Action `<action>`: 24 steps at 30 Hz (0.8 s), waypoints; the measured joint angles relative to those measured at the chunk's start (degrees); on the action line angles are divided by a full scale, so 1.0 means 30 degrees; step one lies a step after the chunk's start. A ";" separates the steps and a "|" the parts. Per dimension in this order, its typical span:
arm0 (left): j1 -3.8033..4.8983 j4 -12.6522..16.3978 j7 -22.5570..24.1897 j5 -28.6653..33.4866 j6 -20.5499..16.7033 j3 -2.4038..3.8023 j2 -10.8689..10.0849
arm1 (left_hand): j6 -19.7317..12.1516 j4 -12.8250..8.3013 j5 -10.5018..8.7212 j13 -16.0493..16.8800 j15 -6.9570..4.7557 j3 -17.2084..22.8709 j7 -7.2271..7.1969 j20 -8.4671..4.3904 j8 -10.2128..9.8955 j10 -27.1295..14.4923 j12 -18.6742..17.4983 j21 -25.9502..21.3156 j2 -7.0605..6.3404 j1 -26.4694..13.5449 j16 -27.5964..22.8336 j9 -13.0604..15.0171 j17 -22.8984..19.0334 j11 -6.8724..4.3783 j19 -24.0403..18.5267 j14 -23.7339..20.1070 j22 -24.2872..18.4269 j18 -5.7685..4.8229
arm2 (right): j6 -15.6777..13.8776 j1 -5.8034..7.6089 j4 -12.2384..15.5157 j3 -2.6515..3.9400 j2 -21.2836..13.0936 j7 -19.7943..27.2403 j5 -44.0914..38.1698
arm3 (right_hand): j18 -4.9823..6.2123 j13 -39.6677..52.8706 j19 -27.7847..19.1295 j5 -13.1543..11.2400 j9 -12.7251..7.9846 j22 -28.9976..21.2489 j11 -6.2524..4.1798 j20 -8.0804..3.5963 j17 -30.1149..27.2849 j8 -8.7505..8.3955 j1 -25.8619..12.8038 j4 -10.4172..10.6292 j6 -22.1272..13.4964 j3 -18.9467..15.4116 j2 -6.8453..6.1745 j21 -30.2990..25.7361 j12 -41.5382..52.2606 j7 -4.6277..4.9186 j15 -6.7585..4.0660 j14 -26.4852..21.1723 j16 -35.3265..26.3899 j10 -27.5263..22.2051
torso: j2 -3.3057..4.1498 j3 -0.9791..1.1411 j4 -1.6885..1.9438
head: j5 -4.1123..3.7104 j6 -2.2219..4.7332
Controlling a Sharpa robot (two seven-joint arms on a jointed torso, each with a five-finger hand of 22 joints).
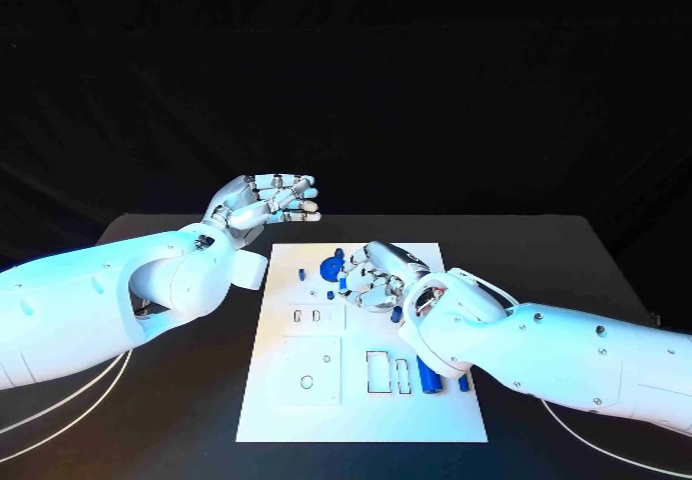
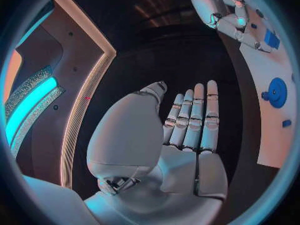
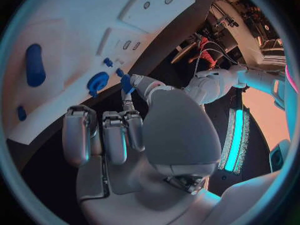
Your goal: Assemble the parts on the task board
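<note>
I am seeing my right hand (image 1: pixel 378 275) hovering over the upper part of the task board (image 1: pixel 364 410), pinching a small blue part (image 3: pixel 126 82) between thumb and a fingertip. My left hand (image 1: pixel 267 205) is floating above the table (image 1: pixel 173 440) just off the board's far left corner, holding nothing, fingers loosely apart. A blue gear (image 1: pixel 333 268) is lying on the board beside the right hand
</note>
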 measured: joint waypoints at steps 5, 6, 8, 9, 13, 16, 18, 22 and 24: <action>0.0001 0.0009 0.0003 0.0000 -0.0001 -0.0001 0.0011 | 0.0000 0.0000 0.0000 0.0000 -0.0026 0.0000 0.0000 0.0000 0.0000 0.0000 0.0000 0.0000 0.0000 0.0000 0.0000 -0.0001 0.0016 0.0000 0.0000 -0.0026 0.0000 -0.0001 | 0.0128 -0.0398 -0.0231 -0.0080 0.0643 -0.0634 -0.0702 | 0.0000 -0.0001 0.0000 -0.0001 0.0001 0.0000 0.0001 0.0001 -0.0001 0.0002 -0.0202 0.0010 -0.0001 -0.0011 -0.0199 0.0000 0.0000 -0.0002 0.0000 0.0000 0.0000 0.0000 | 0.0018 -0.0002 -0.0005 | 0.0082 -0.0071; 0.0003 0.0013 0.0003 0.0000 -0.0001 -0.0001 0.0014 | 0.0000 0.0000 0.0000 0.0000 -0.0026 0.0000 -0.0001 0.0000 0.0000 0.0000 0.0000 0.0000 0.0000 0.0000 0.0000 -0.0001 0.0016 0.0000 0.0000 -0.0026 0.0000 0.0000 | 0.0158 -0.0469 -0.0287 -0.0091 0.0776 -0.0749 -0.0841 | -0.0001 -0.0001 0.0000 -0.0001 0.0002 -0.0001 0.0000 0.0000 -0.0001 0.0004 -0.0208 0.0055 -0.0001 -0.0056 -0.0200 0.0000 0.0000 -0.0001 0.0001 -0.0001 0.0000 0.0000 | 0.0024 0.0000 -0.0007 | 0.0093 -0.0092; 0.0003 0.0029 0.0003 0.0000 -0.0002 -0.0001 0.0017 | 0.0000 0.0000 0.0000 0.0000 -0.0026 0.0000 0.0000 0.0000 0.0000 0.0000 0.0000 0.0000 0.0000 0.0000 0.0000 -0.0002 0.0016 0.0000 0.0000 -0.0026 -0.0001 0.0000 | 0.0239 -0.0599 -0.0399 -0.0118 0.1032 -0.0983 -0.1145 | 0.0001 -0.0002 -0.0001 -0.0001 0.0002 -0.0001 0.0001 0.0001 -0.0002 0.0074 -0.0287 0.0056 -0.0002 -0.0057 -0.0163 0.0000 0.0000 -0.0002 0.0000 -0.0001 0.0000 0.0000 | 0.0031 0.0009 -0.0004 | 0.0103 -0.0125; 0.0003 0.0043 0.0003 0.0000 -0.0002 -0.0001 0.0018 | 0.0000 0.0000 0.0000 0.0000 -0.0026 0.0000 -0.0001 0.0000 0.0000 0.0000 0.0000 0.0000 0.0000 0.0000 0.0000 -0.0001 0.0016 -0.0001 0.0000 -0.0026 -0.0001 0.0000 | 0.0270 -0.0635 -0.0448 -0.0129 0.1104 -0.1066 -0.1261 | 0.0001 -0.0002 0.0000 -0.0001 0.0001 -0.0001 0.0000 0.0001 -0.0002 0.0077 -0.0305 0.0056 -0.0062 -0.0057 -0.0144 0.0000 -0.0001 -0.0063 -0.0041 -0.0042 0.0000 -0.0001 | 0.0037 0.0011 0.0000 | 0.0106 -0.0139; 0.0003 0.0098 0.0003 0.0000 -0.0002 -0.0001 0.0025 | 0.0000 0.0001 0.0000 0.0000 -0.0026 0.0000 0.0000 0.0000 0.0000 0.0000 0.0000 0.0000 0.0000 0.0000 0.0000 -0.0003 0.0015 0.0000 0.0001 -0.0026 -0.0001 -0.0001 | 0.0411 -0.0774 -0.0799 -0.0137 0.1381 -0.1399 -0.1699 | 0.0001 -0.0003 0.0000 -0.0001 0.0001 0.0004 0.0001 0.0001 -0.0003 0.0292 -0.0479 0.0110 -0.0065 -0.0110 -0.0172 0.0000 -0.0001 -0.0065 -0.0067 -0.0068 0.0000 -0.0001 | 0.0042 0.0024 0.0011 | 0.0132 -0.0198; 0.0003 0.0133 0.0003 0.0000 -0.0002 -0.0001 0.0025 | 0.0000 0.0000 0.0000 0.0000 -0.0025 0.0000 0.0000 0.0000 0.0000 0.0000 0.0000 0.0000 0.0000 0.0000 0.0000 -0.0003 0.0015 0.0000 0.0000 -0.0026 -0.0002 0.0000 | 0.0516 -0.0888 -0.1086 -0.0160 0.1646 -0.1578 -0.1972 | 0.0000 -0.0003 -0.0001 -0.0001 0.0001 0.0014 0.0001 0.0001 -0.0003 0.0297 -0.0479 0.0109 -0.0066 -0.0110 -0.0172 0.0000 -0.0001 -0.0067 -0.0067 -0.0068 0.0000 -0.0001 | 0.0040 0.0024 0.0011 | 0.0159 -0.0251; 0.0003 0.0150 0.0003 0.0000 -0.0002 -0.0001 0.0034 | 0.0000 0.0000 0.0000 0.0000 -0.0025 -0.0001 0.0000 0.0000 0.0000 0.0000 0.0000 0.0000 0.0000 0.0000 -0.0001 -0.0003 0.0014 0.0000 0.0000 -0.0026 -0.0002 -0.0001 | 0.0583 -0.0974 -0.1244 -0.0171 0.1828 -0.1662 -0.2146 | 0.0001 -0.0004 -0.0001 -0.0005 0.0001 0.0014 0.0001 0.0002 -0.0003 0.0336 -0.0479 0.0109 -0.0067 -0.0111 -0.0172 0.0000 -0.0001 -0.0068 -0.0067 -0.0069 0.0000 -0.0001 | 0.0040 0.0024 0.0011 | 0.0172 -0.0280; 0.0003 0.0179 0.0002 0.0000 -0.0002 -0.0001 0.0054 | 0.0000 0.0000 0.0000 0.0000 -0.0025 -0.0001 0.0000 0.0000 0.0000 0.0000 -0.0001 0.0000 0.0000 0.0000 -0.0001 -0.0004 0.0014 0.0000 0.0001 -0.0026 -0.0003 0.0000 | 0.0707 -0.1113 -0.1451 -0.0187 0.2073 -0.1779 -0.2417 | 0.0001 -0.0005 -0.0001 -0.0036 0.0002 0.0014 0.0001 0.0002 -0.0004 0.0338 -0.0479 0.0108 -0.0070 -0.0112 -0.0173 0.0000 -0.0001 -0.0071 -0.0067 -0.0069 0.0000 -0.0001 | 0.0042 0.0022 0.0015 | 0.0190 -0.0337; 0.0003 0.0200 -0.0001 0.0000 -0.0001 -0.0001 0.0058 | 0.0000 0.0000 0.0000 0.0000 -0.0025 0.0000 0.0000 0.0000 0.0000 0.0000 0.0000 0.0000 0.0000 0.0000 -0.0001 -0.0004 0.0013 0.0000 0.0000 -0.0025 -0.0003 0.0000 | 0.0773 -0.1182 -0.1537 -0.0196 0.2169 -0.1830 -0.2538 | 0.0001 -0.0005 -0.0001 -0.0039 0.0002 0.0013 0.0001 0.0002 -0.0005 0.0668 -0.0605 0.0108 -0.0096 -0.0112 -0.0299 0.0000 -0.0001 -0.0097 -0.0067 -0.0068 0.0000 -0.0002 | 0.0040 0.0029 0.0016 | 0.0192 -0.0353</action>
